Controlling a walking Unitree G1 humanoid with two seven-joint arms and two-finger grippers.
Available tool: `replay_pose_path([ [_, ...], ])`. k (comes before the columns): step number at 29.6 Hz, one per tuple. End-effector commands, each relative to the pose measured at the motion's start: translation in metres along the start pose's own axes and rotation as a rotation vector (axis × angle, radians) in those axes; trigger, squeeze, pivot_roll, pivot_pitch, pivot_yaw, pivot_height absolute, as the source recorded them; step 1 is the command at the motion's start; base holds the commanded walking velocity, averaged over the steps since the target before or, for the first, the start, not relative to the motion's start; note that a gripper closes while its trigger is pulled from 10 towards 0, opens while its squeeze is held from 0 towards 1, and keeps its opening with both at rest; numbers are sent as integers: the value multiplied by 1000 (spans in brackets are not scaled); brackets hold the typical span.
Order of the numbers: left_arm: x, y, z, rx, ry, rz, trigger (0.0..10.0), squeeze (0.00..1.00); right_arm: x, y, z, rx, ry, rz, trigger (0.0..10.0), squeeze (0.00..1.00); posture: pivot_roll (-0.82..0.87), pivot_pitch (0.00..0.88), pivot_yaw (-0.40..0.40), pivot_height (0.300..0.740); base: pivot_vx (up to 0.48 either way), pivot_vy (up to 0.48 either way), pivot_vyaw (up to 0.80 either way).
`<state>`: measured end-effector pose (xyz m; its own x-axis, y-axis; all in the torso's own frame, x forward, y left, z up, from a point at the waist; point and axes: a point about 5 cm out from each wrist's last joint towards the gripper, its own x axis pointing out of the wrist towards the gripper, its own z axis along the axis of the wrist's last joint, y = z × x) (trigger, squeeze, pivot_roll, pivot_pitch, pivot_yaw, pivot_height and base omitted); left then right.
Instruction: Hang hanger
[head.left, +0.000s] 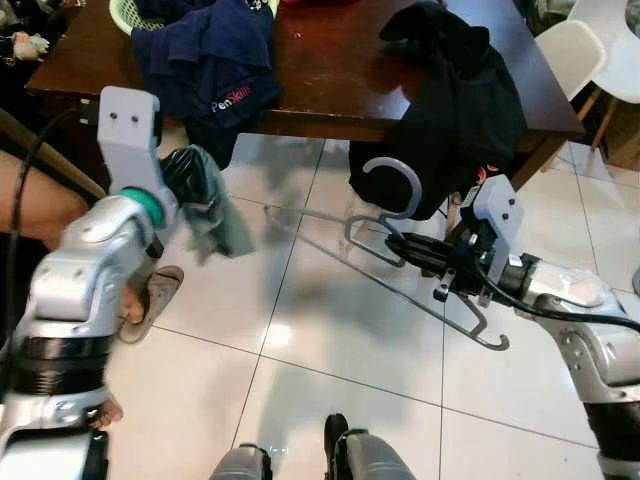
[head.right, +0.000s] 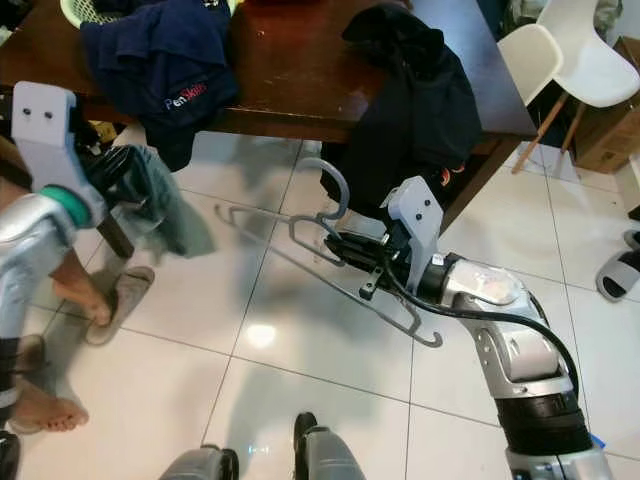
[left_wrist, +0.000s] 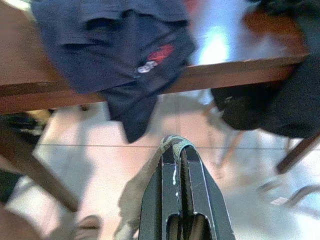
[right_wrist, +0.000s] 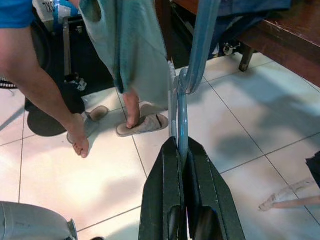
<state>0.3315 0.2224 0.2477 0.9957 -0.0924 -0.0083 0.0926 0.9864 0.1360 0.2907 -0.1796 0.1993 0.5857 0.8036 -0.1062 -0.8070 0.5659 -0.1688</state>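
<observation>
1. White floor tiles below; dark wooden surface behind w/ clothes.
2. Thin grey wire hanger looks light, springy, slippery; neck below the hook seems the best hold.
3. Right tool is clamped on it there, arm outstretched, hanger in mid-air.
4. Left tool, raised, pinches grey-green cloth (soft, limp).

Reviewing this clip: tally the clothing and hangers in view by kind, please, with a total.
Hangers: 1, the grey-blue hanger held by the right gripper.
Navy garments: 1, the navy shirt draped on the brown table.
Black garments: 1, the black garment hanging off the table edge.
Grey-green cloths: 1, the grey-green cloth in the left gripper.
Total: 4.
</observation>
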Motion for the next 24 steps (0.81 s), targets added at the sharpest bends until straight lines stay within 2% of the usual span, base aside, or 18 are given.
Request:
replay_pose_path([
  [1,-4,8,-3,-2,21,7,10000,0,-3,1,1,9,-23,4,10000,0,10,151,15,740,0,0,0],
  [2,-4,8,-3,-15,31,1,10000,0,-2,3,3,15,-36,8,10000,0,10,151,15,740,0,0,0],
  [5,-4,0,-6,-47,39,-32,10000,0,10,23,11,48,-96,127,10000,0,10,148,14,740,0,0,0],
  [7,-3,-3,-5,-58,32,-40,10000,0,13,29,12,59,-108,159,10000,0,9,145,12,740,0,0,0],
  [9,-4,-4,-5,-62,30,-45,10000,0,14,30,13,62,-111,171,10000,0,9,145,12,740,0,0,0],
  [16,3,-15,2,-125,-2,-73,10000,0,34,48,14,58,-135,216,10000,0,5,142,12,740,0,0,0],
  [22,13,-25,5,-174,-19,-89,10000,0,63,67,24,82,-207,244,10000,0,1,139,14,740,0,0,0],
  [24,13,-25,5,-174,-19,-89,10000,0,63,67,24,82,-207,244,10000,0,1,139,14,740,0,0,0],
])
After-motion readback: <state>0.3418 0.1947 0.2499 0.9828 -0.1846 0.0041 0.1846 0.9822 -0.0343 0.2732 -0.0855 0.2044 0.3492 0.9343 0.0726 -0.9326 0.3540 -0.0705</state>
